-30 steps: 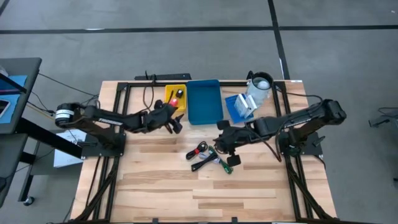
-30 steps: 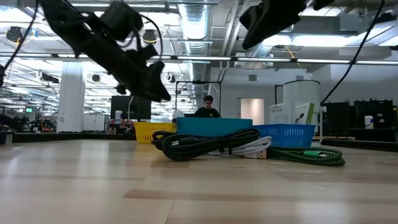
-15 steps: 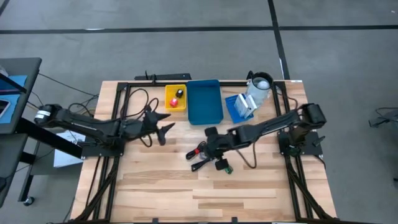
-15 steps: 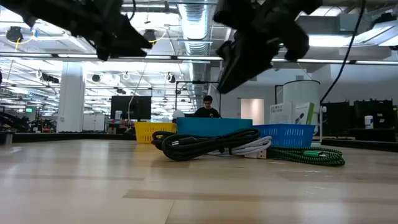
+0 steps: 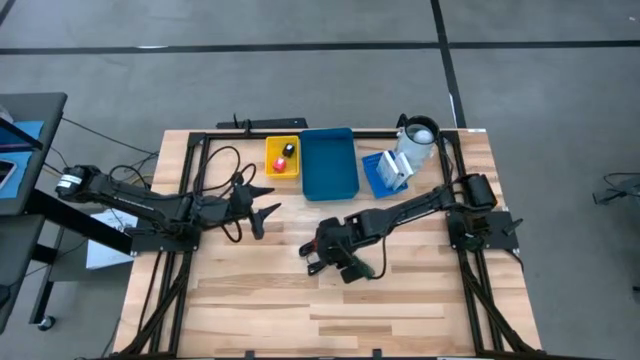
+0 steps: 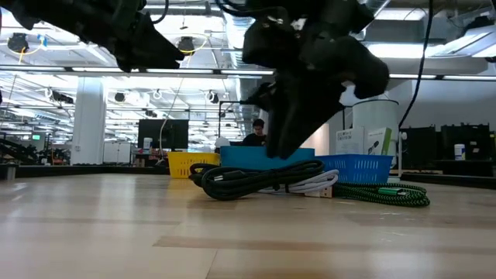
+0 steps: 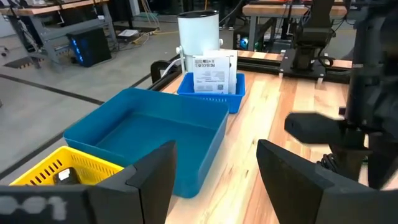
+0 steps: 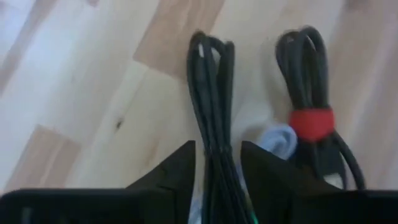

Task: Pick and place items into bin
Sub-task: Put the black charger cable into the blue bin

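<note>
Several bundled cables lie at mid-table: a black bundle [image 8: 211, 93], another black one with a red strap [image 8: 311, 121], a white piece [image 8: 277, 140] and a green braided cable [image 6: 387, 194]. My right gripper [image 8: 217, 149] comes down onto them, open, one finger on each side of the plain black bundle [image 5: 313, 267]. My left gripper [image 5: 256, 205] hangs open and empty above the table's left part, facing the blue bin [image 7: 149, 130]. White card packages [image 7: 214, 71] stand in a small blue basket [image 7: 233, 99]. My right gripper slants down from the table's right side, its fingers [image 8: 177, 171] either side of the black bundle and lying along it. The bundle rests on the table. Whether the fingers touch it I cannot tell.
At the far edge stand a yellow bin [image 5: 282, 158] holding a small red piece and a small black one, the blue bin [image 5: 328, 165], the blue basket [image 5: 383, 172] and a white cup [image 5: 418, 140]. Bare wood lies toward the table's near edge.
My right gripper has swung down and toward the table's left and near side, ending over the cable bundles. My left gripper has drawn back from the yellow bin toward the left edge and risen. The cables have stayed where they were.
</note>
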You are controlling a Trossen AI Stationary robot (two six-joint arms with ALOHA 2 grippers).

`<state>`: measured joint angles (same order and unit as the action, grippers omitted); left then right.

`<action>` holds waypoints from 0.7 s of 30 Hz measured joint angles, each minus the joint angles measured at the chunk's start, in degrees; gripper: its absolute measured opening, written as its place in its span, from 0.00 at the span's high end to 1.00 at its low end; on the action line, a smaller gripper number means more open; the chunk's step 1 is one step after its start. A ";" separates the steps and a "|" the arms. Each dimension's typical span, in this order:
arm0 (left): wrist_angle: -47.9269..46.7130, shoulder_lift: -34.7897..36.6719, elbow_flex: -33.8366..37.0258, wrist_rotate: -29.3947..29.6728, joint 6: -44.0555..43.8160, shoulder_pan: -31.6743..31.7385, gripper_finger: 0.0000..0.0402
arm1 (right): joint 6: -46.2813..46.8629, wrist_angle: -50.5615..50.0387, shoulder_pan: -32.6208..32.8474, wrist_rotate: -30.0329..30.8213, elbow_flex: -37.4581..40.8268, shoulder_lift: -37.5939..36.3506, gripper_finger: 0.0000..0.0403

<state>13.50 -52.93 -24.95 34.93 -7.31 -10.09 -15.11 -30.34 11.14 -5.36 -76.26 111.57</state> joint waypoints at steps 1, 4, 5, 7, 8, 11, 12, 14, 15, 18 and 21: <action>0.02 -0.01 0.00 -0.01 0.00 0.00 0.47 | -0.21 0.27 0.00 -0.56 -0.20 0.38 0.68; 0.04 -0.01 0.00 -0.01 -0.09 0.00 0.47 | -0.35 -0.91 -0.02 -1.28 -0.17 0.35 0.62; 0.07 -0.01 0.00 -0.01 -0.17 0.00 0.47 | -0.34 -1.02 -0.03 -1.29 -0.18 0.34 0.60; 0.09 -0.01 0.00 -0.01 -0.24 0.00 0.47 | -0.33 -1.04 -0.04 -1.27 -0.18 0.33 0.58; 0.07 -0.01 0.00 -0.03 -0.24 0.00 0.47 | -0.25 -1.03 -0.02 -1.27 -0.18 0.33 0.57; 0.09 -0.01 0.00 -0.23 -0.45 0.00 0.47 | 0.58 -0.97 -0.14 -1.60 -0.18 0.33 0.56; 0.09 -0.01 0.00 -0.42 -0.49 0.02 0.47 | 0.56 -0.97 -0.28 -2.13 -0.18 0.33 0.57; 0.09 -0.01 0.00 -1.01 -0.55 0.02 0.47 | 0.72 -0.97 -0.60 -3.33 -0.18 0.33 0.58; 0.11 -0.01 0.00 -1.34 -0.55 0.02 0.47 | 1.04 -0.90 -0.83 -3.70 -0.10 0.33 0.58; 0.09 -0.01 0.00 -1.54 -0.59 0.02 0.47 | 2.19 -0.63 -1.59 -3.80 0.78 0.31 0.60; 0.09 -0.01 0.00 -1.54 -0.59 0.02 0.47 | 3.47 -0.41 -2.39 -4.68 2.19 0.31 0.62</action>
<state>13.58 -52.95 -24.95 33.39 -7.91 -10.07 -11.64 -30.75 8.75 -10.04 -74.07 111.87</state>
